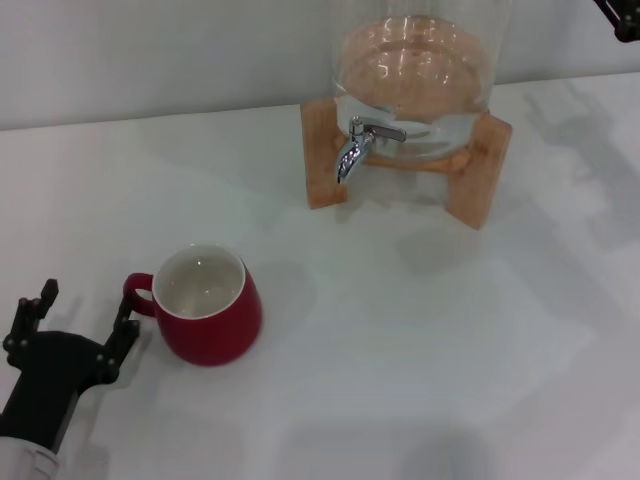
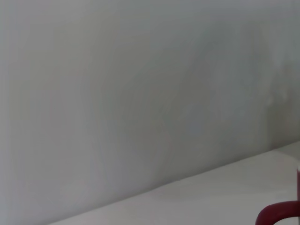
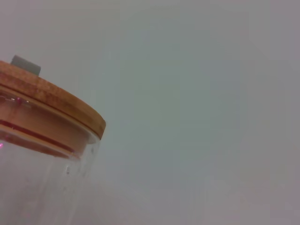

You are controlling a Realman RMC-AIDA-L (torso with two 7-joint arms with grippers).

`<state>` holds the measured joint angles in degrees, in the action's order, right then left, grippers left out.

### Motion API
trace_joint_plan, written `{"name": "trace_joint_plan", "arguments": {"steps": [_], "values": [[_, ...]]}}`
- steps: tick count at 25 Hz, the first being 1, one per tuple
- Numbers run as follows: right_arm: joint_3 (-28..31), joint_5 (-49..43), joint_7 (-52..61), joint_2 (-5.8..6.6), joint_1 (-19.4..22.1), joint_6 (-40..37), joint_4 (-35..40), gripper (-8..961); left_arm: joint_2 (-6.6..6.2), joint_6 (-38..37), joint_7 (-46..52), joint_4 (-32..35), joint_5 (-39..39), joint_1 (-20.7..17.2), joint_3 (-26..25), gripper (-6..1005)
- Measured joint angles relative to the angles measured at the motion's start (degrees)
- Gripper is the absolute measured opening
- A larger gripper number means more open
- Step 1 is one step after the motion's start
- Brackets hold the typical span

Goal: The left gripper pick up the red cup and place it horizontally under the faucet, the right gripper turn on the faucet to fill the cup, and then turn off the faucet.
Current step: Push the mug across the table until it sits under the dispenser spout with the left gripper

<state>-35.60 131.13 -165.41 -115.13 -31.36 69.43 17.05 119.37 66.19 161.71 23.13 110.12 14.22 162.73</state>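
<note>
A glossy red cup with a white inside stands upright on the white table, well short of the chrome faucet on a clear glass jar in a wooden stand. The black left gripper, jaws spread wide, sits beside the cup's loop handle. The right gripper barely shows at the far right edge; whether its jaws are apart cannot be told.

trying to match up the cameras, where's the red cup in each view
Head view: red cup lower left on the white table, handle toward the left gripper.
Left wrist view: only its red handle at the lower right corner.
Right wrist view: not in it.
Shared landmark: the cup's handle; the glass jar links head and right wrist views.
</note>
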Motion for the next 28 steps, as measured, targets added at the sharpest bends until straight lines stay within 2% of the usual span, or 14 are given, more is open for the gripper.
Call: {"name": "trace_joint_plan", "arguments": {"steps": [28], "values": [[0.0, 0.0, 0.0, -0.03, 0.8, 0.2, -0.4, 663, -0.02, -1.8, 0.1, 0.3, 0.6, 1.6, -0.3, 832]]}}
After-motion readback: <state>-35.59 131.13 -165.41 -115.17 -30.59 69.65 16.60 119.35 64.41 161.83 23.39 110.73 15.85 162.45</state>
